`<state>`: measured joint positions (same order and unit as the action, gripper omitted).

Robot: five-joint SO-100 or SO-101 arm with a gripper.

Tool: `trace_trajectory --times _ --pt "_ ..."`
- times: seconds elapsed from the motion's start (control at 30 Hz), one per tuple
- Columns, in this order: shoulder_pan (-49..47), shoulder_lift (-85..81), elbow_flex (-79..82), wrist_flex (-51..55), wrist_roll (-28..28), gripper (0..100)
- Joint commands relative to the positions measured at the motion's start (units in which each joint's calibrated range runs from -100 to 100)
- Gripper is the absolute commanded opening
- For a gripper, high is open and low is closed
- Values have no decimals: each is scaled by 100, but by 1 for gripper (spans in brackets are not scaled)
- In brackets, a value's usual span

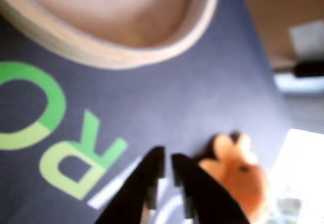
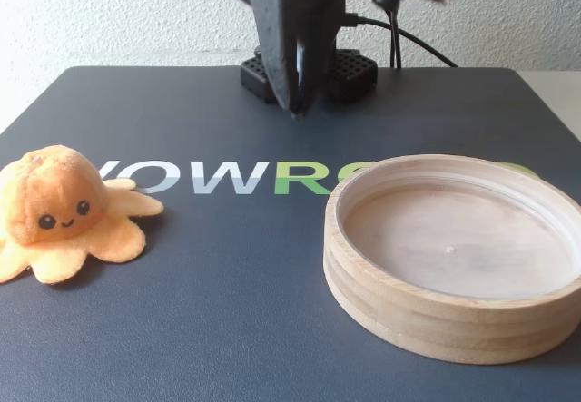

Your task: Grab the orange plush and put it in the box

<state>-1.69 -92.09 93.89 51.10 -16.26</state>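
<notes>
The orange plush (image 2: 59, 211), a small octopus with black eyes and a smile, sits upright on the dark mat at the front left of the fixed view. In the wrist view it (image 1: 238, 176) lies blurred just right of the fingers. The box (image 2: 418, 316), a wide, shallow, round wooden tray, stands empty at the front right; its rim (image 1: 116, 54) fills the top of the wrist view. My gripper (image 2: 298, 107) hangs point-down above the back middle of the mat, apart from both. Its black fingers (image 1: 167, 157) stand almost together and hold nothing.
The dark mat (image 2: 227, 311) bears large white and green letters (image 2: 236, 177). The arm's black base (image 2: 349, 71) and cables (image 2: 418, 44) stand at the back edge before a white wall. Pale objects (image 1: 298, 183) lie beyond the mat's edge in the wrist view.
</notes>
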Motion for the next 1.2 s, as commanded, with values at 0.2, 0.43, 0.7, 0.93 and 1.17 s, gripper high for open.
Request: trace_trajectory --times 0.2,0.43,0.7,0.93,1.17 --pt "-111 3745 -2671 -738 701 1" --pt "569 6410 -5282 -381 701 1" --pt "1398 8189 -7123 132 -212 2" --pt "2004 9453 -8437 1654 -878 2" --pt "2302 10119 -8682 1924 -962 4"
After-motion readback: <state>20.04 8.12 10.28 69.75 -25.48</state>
